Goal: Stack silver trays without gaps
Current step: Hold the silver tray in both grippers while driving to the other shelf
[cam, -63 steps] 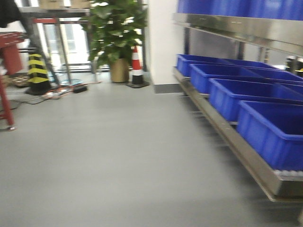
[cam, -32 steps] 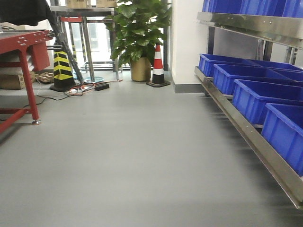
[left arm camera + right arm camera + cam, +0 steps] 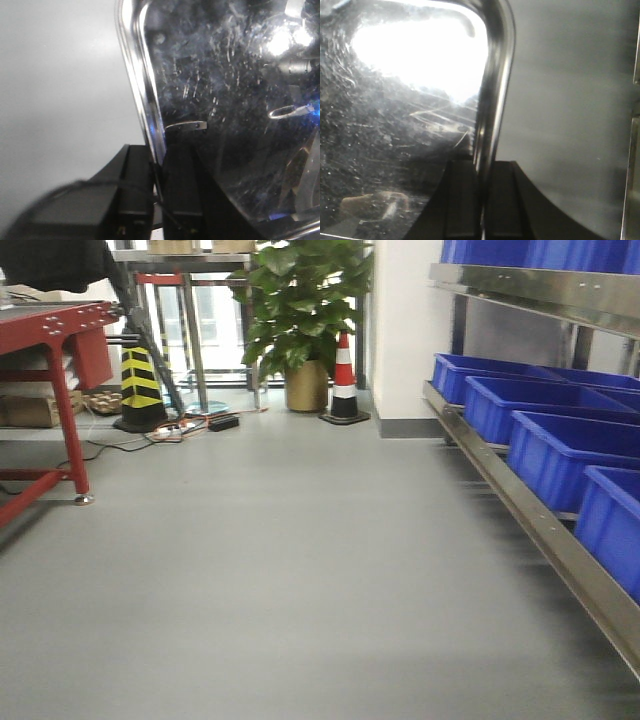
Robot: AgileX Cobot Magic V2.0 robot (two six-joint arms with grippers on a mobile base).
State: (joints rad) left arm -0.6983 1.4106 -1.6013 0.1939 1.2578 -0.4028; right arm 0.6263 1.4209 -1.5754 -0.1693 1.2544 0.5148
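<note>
The left tool (image 3: 158, 187) is nearly closed. It pinches the thin edge (image 3: 142, 90) of a silver tray (image 3: 225, 100). One black finger (image 3: 134, 192) is on the outside of the edge and the other is on the inside. The tray fills the right side of the left wrist view. It is shiny like a mirror, with lots of little scratches and bright spots of light on it. Its edge is a smooth rolled strip that bends at the top. Beside the tray is only grey floor (image 3: 55, 90), so the tray is held up in the air.

The right tool (image 3: 481, 202) is nearly closed too. It pinches a silver tray edge (image 3: 492, 100) between its two black fingers (image 3: 462, 200). Here the tray (image 3: 395, 150) fills the left side of the view. It has a round corner at the top and a big white glare inside. The metal is dark, scratched and speckled lower down. I cannot tell if both tools hold the same tray.

The front view does not show the tray or the tools. It shows a wide grey floor (image 3: 280, 580). On the right, blue bins (image 3: 560, 455) sit in a row on a long steel shelf (image 3: 540, 530). Far back stand a green plant (image 3: 300, 310), a red and white cone (image 3: 344, 380) and a yellow and black post (image 3: 140, 390). A red stand (image 3: 60, 350) is on the left.
</note>
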